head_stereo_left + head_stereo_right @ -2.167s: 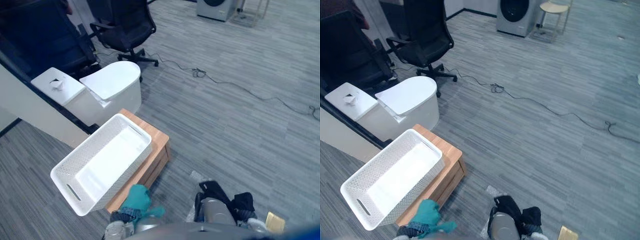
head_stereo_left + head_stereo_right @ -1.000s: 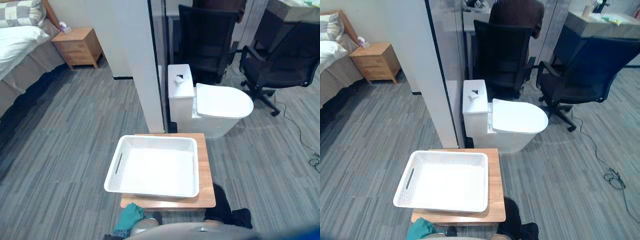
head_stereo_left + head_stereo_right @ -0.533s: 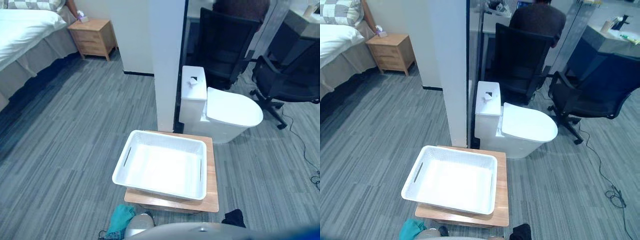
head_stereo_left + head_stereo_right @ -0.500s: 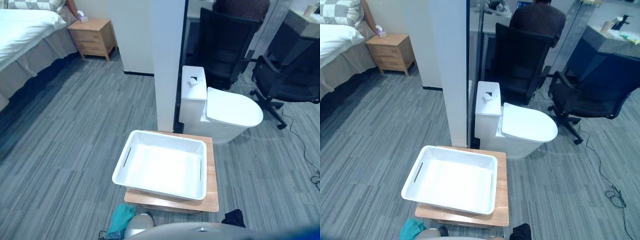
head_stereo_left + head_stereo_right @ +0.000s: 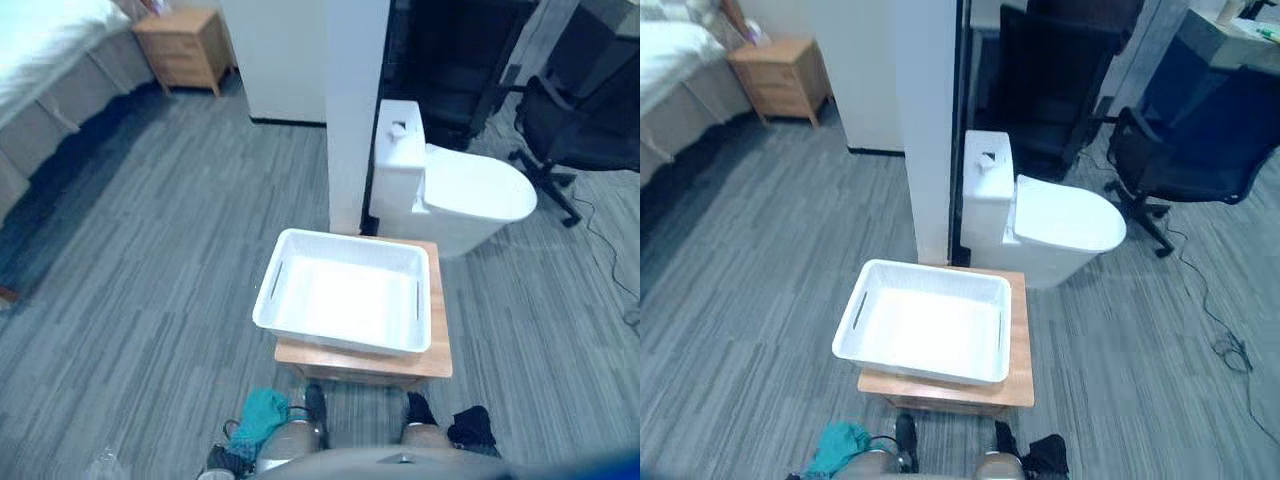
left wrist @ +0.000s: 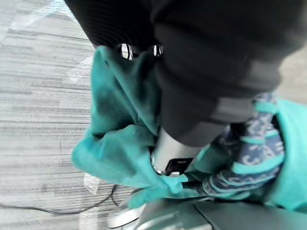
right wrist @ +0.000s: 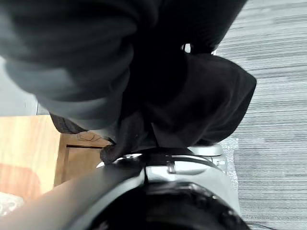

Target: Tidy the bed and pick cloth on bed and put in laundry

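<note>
A white perforated laundry basket stands on a low wooden table, just ahead of me, and I see nothing inside it. My left hand hangs low at my left side. It is shut on a teal cloth with a blue patterned part; this cloth also shows in the left eye view. My right hand hangs low at my right side, shut on a black cloth, which the left eye view shows below the table's near right corner.
A white toilet stands right behind the table, beside a white pillar. Black office chairs are at the back right. A wooden nightstand and the bed's edge lie far left across grey carpet.
The camera has swung round from the open floor and now faces the basket nearly square on. Both cloths stay in my hands at my sides.
</note>
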